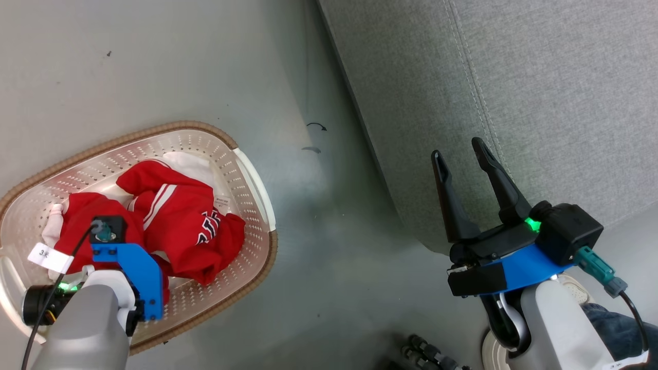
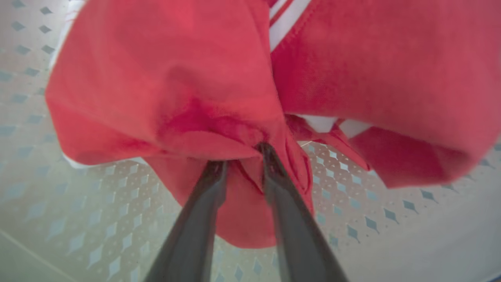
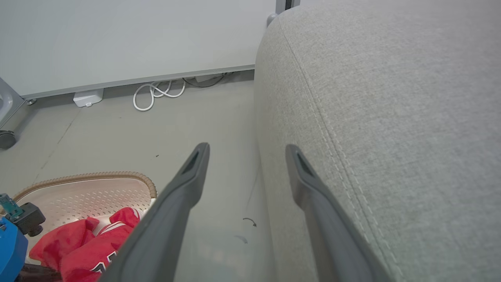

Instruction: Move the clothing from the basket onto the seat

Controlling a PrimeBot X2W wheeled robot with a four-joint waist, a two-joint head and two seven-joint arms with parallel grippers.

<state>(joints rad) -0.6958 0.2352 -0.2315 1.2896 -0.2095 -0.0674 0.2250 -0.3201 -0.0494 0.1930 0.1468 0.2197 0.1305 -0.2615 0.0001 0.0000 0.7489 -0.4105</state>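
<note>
The left hand pinches the bright red sports clothing lying along the cream perforated plastic basket; the right hand is released.

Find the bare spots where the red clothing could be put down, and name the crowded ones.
Free: the seat, its grey top bare beyond the open right gripper; also the floor strip between the basket and the seat's edge. Crowded: the basket, where the clothing covers most of the bottom and the left gripper pinches a fold.
</note>
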